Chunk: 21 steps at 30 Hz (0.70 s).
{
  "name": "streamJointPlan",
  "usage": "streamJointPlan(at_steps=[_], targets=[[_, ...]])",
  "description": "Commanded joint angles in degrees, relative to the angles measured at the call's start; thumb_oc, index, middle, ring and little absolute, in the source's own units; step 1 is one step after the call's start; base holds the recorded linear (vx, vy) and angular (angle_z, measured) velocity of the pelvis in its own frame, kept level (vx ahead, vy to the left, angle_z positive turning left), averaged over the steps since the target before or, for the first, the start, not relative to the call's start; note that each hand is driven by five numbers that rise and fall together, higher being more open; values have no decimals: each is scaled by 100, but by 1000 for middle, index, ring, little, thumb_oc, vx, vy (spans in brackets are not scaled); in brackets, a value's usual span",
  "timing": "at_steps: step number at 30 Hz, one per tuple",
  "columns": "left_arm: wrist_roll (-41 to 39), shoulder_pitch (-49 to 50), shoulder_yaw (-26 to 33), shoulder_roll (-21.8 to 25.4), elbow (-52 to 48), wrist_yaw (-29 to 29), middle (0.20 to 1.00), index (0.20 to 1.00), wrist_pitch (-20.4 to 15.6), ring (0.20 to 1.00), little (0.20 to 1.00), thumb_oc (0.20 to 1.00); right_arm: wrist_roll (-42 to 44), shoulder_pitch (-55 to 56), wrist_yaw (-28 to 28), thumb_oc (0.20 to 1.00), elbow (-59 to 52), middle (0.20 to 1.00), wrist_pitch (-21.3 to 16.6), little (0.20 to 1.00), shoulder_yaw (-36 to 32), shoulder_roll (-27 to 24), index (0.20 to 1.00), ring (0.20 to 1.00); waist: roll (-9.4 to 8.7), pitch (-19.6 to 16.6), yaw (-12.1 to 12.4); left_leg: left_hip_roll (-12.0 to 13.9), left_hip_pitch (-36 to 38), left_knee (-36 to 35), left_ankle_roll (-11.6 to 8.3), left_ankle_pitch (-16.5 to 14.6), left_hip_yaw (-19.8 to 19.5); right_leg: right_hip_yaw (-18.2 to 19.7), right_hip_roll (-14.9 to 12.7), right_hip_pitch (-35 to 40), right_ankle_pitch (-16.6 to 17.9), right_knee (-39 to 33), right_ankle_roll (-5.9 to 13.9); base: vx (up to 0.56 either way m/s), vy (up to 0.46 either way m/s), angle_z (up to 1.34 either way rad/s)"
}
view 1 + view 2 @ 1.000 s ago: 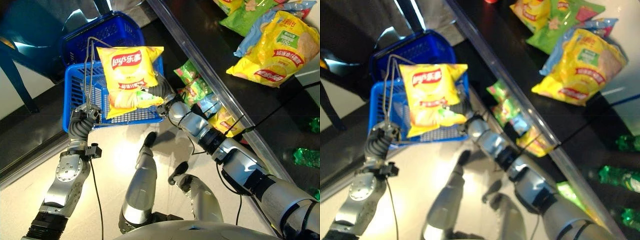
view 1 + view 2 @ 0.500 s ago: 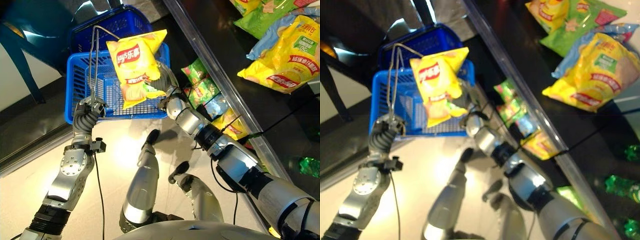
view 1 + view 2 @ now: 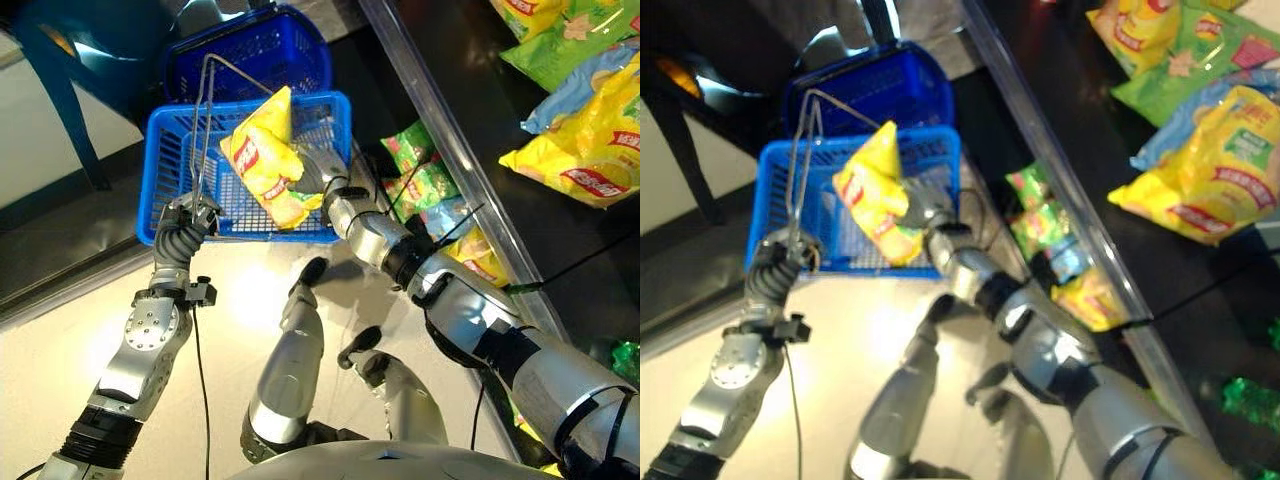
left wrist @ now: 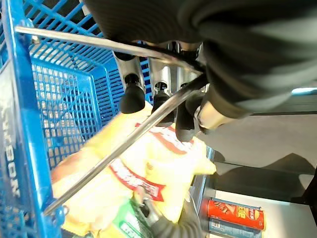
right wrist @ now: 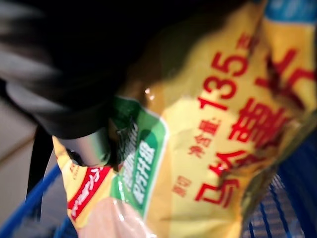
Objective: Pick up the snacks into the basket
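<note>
Your right hand [image 3: 318, 172] is clamped on the yellow chip bag [image 3: 262, 160], tilted over the blue basket [image 3: 165, 130], which your left hand [image 3: 182, 226] grips by its wire handle [image 3: 207, 110]. Release too soon and the bag could catch that handle or tip over the rim.

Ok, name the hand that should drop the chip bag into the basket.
Right. The right hand already grips the yellow chip bag over the blue basket, so it likely only needs to let go. The left hand is shut on the basket's wire handle.
</note>
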Motion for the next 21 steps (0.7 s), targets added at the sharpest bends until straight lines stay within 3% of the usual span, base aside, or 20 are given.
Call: streamJointPlan(at_steps=[1,4,12,13,16,17,18,19,21], targets=[[53,-458,226,49,-1229,-134,200,200,-898,200,200,200,-523,-409,147,200,74,200,-254,200,277,330,200,200,105,-114,21,-289,88,37,497,-267,279,232,-58,78,1053,-617,386,24,-2,7],[127,-548,184,80,-1160,-246,200,200,-904,200,200,200,-1296,-449,278,200,-211,200,-409,200,570,99,200,200,116,-110,97,-329,63,10,492,-257,218,180,-84,75,1060,-628,415,0,0,0],[214,-634,162,12,-1087,-269,200,200,-906,200,200,200,-1853,-294,417,200,-670,200,-587,200,756,-113,200,200,142,-76,131,-363,33,-30,493,-242,192,125,-119,58,1072,-647,441,-8,17,6],[219,-627,161,11,-1079,-273,200,200,-909,200,200,200,-1938,-259,409,200,-672,200,-587,200,781,-128,200,200,179,-51,146,-381,-39,-17,507,-91,209,49,-139,14,1194,-665,395,-11,21,8],[234,-622,165,-31,-1064,-254,200,200,-914,200,200,200,-2077,-150,416,200,-634,200,-591,200,815,-125,200,200,165,-68,119,-375,10,-42,501,-219,182,118,-131,51,1105,-669,448,-6,20,10],[257,-625,152,-72,-1037,-239,200,200,-903,200,200,200,-2132,-37,415,423,-569,423,-566,423,787,-113,423,423,178,-52,113,-379,15,-52,502,-221,180,118,-138,49,1104,-672,449,76,-19,7],[258,-623,151,-102,-1029,-236,200,200,-904,200,200,200,-2126,43,413,507,-533,507,-560,507,761,-105,507,507,188,-45,105,-379,18,-56,501,-223,182,120,-143,52,1103,-672,447,-92,81,9],[263,-629,144,-121,-1019,-222,200,200,-900,200,200,200,-2105,145,425,1000,-453,1000,-536,1000,728,-86,1000,1000,227,-14,104,-391,-38,-42,513,-91,215,52,-169,11,1210,-670,404,-9,27,7],[271,-625,135,-138,-1027,-214,200,200,-887,200,200,200,-2056,206,428,1000,-408,1000,-534,1000,718,-66,1000,1000,207,-32,74,-379,20,-63,503,-221,202,127,-155,42,1105,-655,451,33,-1,1]])
